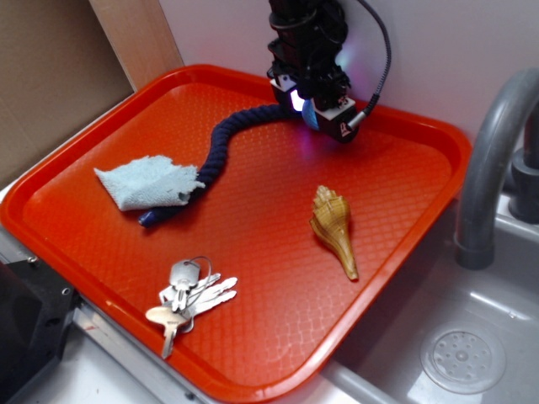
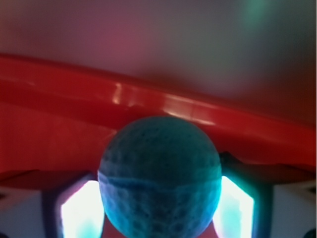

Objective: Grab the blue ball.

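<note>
claw [image 2: 159, 198]: fingers pinching blue ball [image 2: 159, 178] on both sides | position: upper centre of exterior frame, above red tray [image 1: 253, 370] far edge

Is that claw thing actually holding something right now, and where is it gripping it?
Yes. The gripper holds the blue ball, with its jaws pressed against the ball's left and right sides, as the wrist view shows. It sits near the red tray's far edge.
</note>
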`<state>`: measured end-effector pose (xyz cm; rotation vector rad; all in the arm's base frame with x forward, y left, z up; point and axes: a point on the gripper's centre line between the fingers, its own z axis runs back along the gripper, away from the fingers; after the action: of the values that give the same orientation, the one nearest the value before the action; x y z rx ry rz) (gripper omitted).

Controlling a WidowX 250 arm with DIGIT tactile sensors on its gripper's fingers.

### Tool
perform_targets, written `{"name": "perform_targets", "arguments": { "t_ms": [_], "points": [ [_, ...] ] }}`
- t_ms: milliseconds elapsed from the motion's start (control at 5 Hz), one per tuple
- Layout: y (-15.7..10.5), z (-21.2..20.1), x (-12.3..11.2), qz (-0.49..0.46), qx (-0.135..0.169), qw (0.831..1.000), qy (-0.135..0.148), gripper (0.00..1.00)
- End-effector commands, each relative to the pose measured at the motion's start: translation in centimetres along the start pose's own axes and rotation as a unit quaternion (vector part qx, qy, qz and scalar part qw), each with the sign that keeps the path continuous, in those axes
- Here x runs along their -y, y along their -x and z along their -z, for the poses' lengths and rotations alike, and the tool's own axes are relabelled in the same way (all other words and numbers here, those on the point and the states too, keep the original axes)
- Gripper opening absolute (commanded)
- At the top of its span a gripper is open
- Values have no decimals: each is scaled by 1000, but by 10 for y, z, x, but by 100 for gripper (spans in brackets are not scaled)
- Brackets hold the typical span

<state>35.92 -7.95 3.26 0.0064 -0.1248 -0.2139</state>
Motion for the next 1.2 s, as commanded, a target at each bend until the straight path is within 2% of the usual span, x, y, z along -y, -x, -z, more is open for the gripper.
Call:
{"name": "perform_targets", "arguments": {
  "t_ms": [0, 200, 400, 600, 800, 1000],
  "points": [
    [-5, -45, 11, 2, 61, 998, 1, 0],
    [36, -97, 23, 3, 52, 998, 27, 0],
    [75, -142, 29, -15, 27, 998, 58, 0],
    [100, -178, 27, -23, 3, 997, 70, 0],
    [107, -196, 28, -21, -4, 998, 61, 0],
    [107, -196, 28, -19, -6, 998, 59, 0]
  ]
}}
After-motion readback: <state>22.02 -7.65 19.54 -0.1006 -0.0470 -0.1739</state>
